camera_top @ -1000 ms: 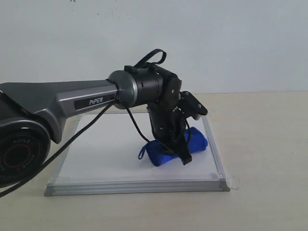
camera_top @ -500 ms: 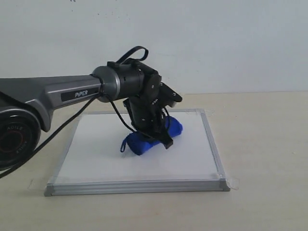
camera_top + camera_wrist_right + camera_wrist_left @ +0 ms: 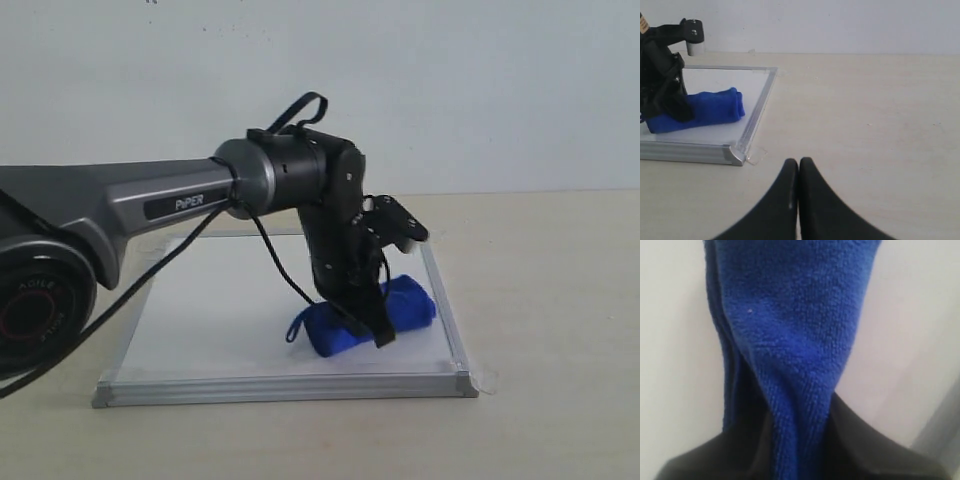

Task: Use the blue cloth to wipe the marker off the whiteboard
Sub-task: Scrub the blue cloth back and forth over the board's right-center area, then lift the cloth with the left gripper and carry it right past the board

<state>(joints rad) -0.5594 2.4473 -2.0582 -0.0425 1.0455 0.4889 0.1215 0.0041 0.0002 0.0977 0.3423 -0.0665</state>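
Note:
The whiteboard (image 3: 220, 320) lies flat on the table, silver-framed, with clear tape at its near right corner (image 3: 485, 380). No red marker line shows on it in any view. My left gripper (image 3: 365, 315) is shut on the blue cloth (image 3: 410, 300) and presses the roll onto the board's right part, near the frame. The cloth's blue loop (image 3: 292, 327) sticks out at its left end. In the left wrist view the blue cloth (image 3: 790, 330) fills the space between the dark fingers (image 3: 875, 450). My right gripper (image 3: 799, 162) is shut and empty over the bare table, off the whiteboard's (image 3: 757, 107) corner.
A pale wall stands behind the beige table (image 3: 550, 300). A small white cylinder (image 3: 696, 47) is part of the left gripper. The left arm's black cable (image 3: 150, 290) hangs over the board's left part.
The left gripper swept the cloth from the right part of the board to its middle, then back to the right, near the frame. The right gripper's earlier state is not shown.

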